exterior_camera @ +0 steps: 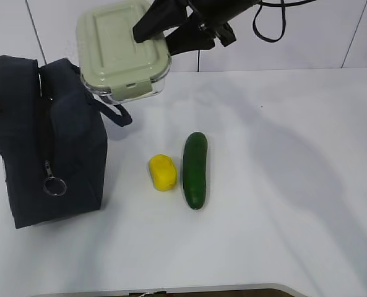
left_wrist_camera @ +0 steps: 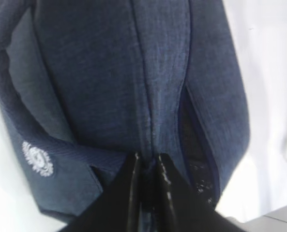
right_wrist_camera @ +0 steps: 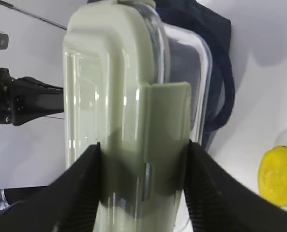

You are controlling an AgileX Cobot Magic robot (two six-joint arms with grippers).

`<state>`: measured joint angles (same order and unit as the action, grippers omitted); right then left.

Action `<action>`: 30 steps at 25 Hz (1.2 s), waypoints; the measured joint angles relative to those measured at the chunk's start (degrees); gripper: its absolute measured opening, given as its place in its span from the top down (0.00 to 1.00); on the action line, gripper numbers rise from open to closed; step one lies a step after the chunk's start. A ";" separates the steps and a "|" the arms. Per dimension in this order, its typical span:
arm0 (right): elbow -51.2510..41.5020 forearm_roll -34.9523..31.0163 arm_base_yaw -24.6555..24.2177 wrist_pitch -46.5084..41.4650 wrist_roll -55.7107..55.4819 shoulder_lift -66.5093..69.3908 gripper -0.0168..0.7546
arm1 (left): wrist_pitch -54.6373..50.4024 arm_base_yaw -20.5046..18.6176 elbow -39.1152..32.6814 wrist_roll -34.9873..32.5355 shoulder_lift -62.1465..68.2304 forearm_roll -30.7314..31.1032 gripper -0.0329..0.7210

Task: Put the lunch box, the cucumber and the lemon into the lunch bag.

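My right gripper point(exterior_camera: 166, 34) is shut on the lunch box point(exterior_camera: 118, 43), a clear container with a sage-green lid. It holds the box tilted in the air above the right upper edge of the navy lunch bag point(exterior_camera: 53, 142). In the right wrist view the fingers point(right_wrist_camera: 80, 183) clamp the box point(right_wrist_camera: 114, 72) across lid and base. My left gripper point(left_wrist_camera: 147, 159) is shut on a fold of the bag's fabric point(left_wrist_camera: 109, 72), beside a dark slit of opening point(left_wrist_camera: 191, 140). The lemon point(exterior_camera: 163, 172) and the cucumber point(exterior_camera: 195, 169) lie side by side on the table, right of the bag. The lemon also shows in the right wrist view point(right_wrist_camera: 279, 176).
The white table point(exterior_camera: 282, 204) stretches right of the cucumber. The bag's zipper ring pull point(exterior_camera: 55, 185) hangs on its front face; its loop handle point(exterior_camera: 118, 114) droops under the box. A white wall stands behind. The left arm point(right_wrist_camera: 17, 101) shows dark beyond the box.
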<state>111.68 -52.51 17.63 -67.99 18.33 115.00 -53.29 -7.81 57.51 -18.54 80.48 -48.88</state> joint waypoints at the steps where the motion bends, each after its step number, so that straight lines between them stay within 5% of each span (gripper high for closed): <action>1: 0.00 0.00 0.13 0.25 -0.24 0.00 0.48 | -0.24 0.00 0.00 -0.52 0.00 -1.00 0.94; 30: 10.59 12.93 10.08 3.98 -15.05 7.87 0.48 | -3.48 0.00 0.00 -4.84 0.00 -5.24 0.94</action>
<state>122.27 -39.58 27.71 -64.01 3.27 122.87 -56.77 -7.81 57.51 -23.38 80.48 -54.13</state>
